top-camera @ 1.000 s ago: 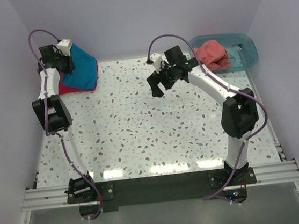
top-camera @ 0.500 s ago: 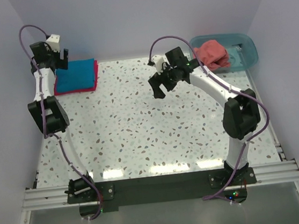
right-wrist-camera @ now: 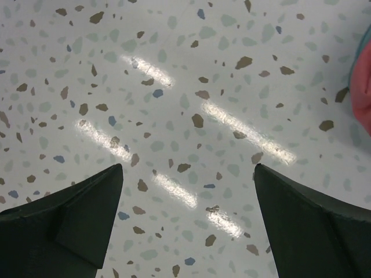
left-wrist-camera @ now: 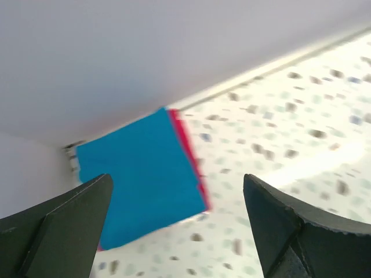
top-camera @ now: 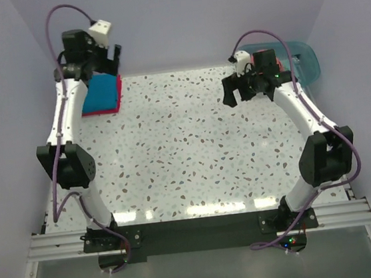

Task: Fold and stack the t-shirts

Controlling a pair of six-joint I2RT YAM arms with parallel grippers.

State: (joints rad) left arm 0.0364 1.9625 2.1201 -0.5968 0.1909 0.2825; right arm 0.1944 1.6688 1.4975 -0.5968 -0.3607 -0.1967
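A folded teal-blue t-shirt (top-camera: 99, 95) lies flat on a crimson t-shirt (top-camera: 119, 91) in the table's back left corner. Only the crimson one's right and front edges show. My left gripper (top-camera: 113, 54) hangs open above and behind this stack, holding nothing. In the left wrist view the teal-blue t-shirt (left-wrist-camera: 139, 174) and the crimson edge (left-wrist-camera: 190, 152) lie below the open left gripper (left-wrist-camera: 177, 179). My right gripper (top-camera: 234, 92) is open over bare table, just left of the tub. A sliver of the salmon t-shirt (right-wrist-camera: 363, 87) shows at the right edge of the right wrist view, beside the open right gripper (right-wrist-camera: 188, 168).
A translucent teal tub (top-camera: 305, 58) stands at the back right, mostly covered by the right arm. The speckled table (top-camera: 187, 152) is walled at the back and on both sides. The arm bases stand on the rail at the near edge.
The left gripper opened and let go of the teal-blue t-shirt, which now lies flat on the crimson one; it then rose. The right arm swung right toward the tub.
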